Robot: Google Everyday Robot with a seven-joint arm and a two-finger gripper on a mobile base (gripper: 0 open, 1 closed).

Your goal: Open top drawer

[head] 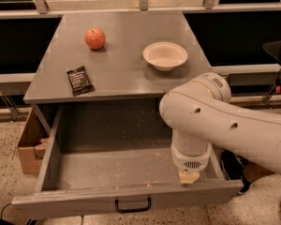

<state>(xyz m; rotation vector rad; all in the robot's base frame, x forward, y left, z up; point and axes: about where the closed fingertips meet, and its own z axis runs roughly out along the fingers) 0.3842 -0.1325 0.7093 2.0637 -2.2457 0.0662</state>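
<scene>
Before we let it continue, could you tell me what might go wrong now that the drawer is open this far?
1. The top drawer looks almost fully extended; any further pull might drag it off its runners.
2. The tool sits at the front panel's right end, away from the black handle, so force there may skew the drawer.

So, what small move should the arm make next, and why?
Probably lift the gripper straight up and clear of the top drawer. The drawer stands far out, its speckled grey floor in full view, and the gripper sits just behind its front panel near the right end, so more pulling seems unneeded.
</scene>
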